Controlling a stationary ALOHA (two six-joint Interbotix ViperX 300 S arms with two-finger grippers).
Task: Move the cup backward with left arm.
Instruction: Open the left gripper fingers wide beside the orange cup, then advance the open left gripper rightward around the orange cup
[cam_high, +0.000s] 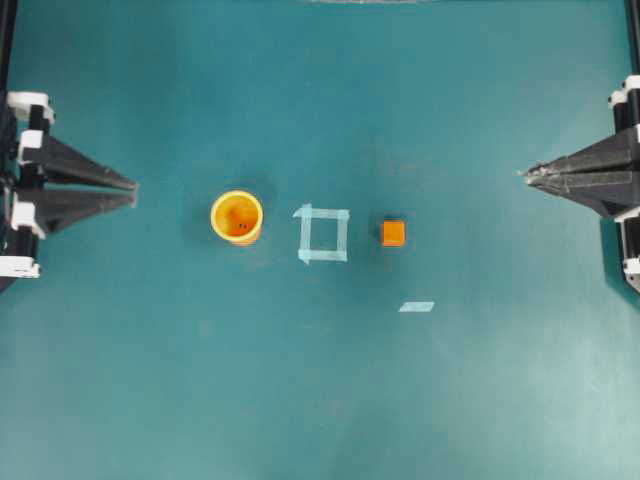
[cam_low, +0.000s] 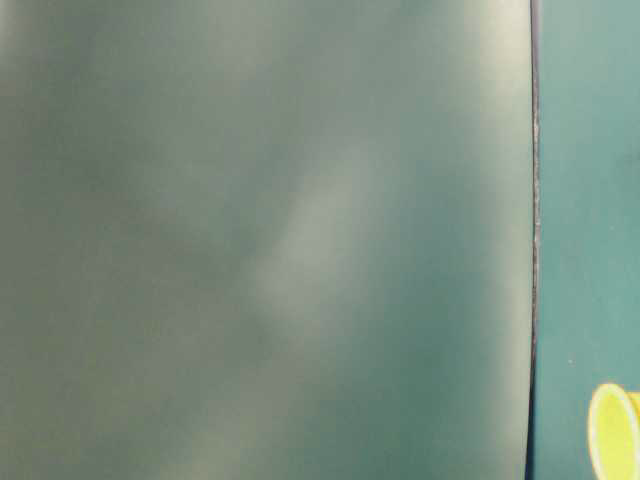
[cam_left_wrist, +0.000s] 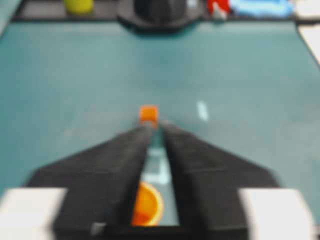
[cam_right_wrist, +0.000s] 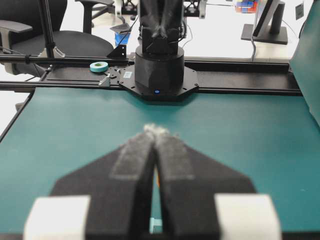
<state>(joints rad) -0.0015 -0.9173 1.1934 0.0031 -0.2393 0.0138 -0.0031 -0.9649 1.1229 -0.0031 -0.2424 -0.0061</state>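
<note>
The yellow-orange cup (cam_high: 237, 217) stands upright on the teal table, left of a tape square. From the left wrist view the cup (cam_left_wrist: 147, 205) shows low down through the gap between the fingers. At table level only an edge of the cup (cam_low: 612, 432) shows, at the bottom right. My left gripper (cam_high: 134, 192) hovers at the left edge, well short of the cup, tips a little apart and holding nothing. In its own view the left gripper (cam_left_wrist: 158, 125) points toward the orange cube. My right gripper (cam_high: 524, 174) rests at the far right, tips together and empty, as its own view of the right gripper (cam_right_wrist: 159, 131) confirms.
A small orange cube (cam_high: 393, 233) sits right of the light-blue tape square (cam_high: 323, 234). A short tape strip (cam_high: 416, 306) lies nearer the front. The table-level view is mostly filled by a blurred grey-green surface. An arm base (cam_right_wrist: 159, 70) stands at the table's far edge.
</note>
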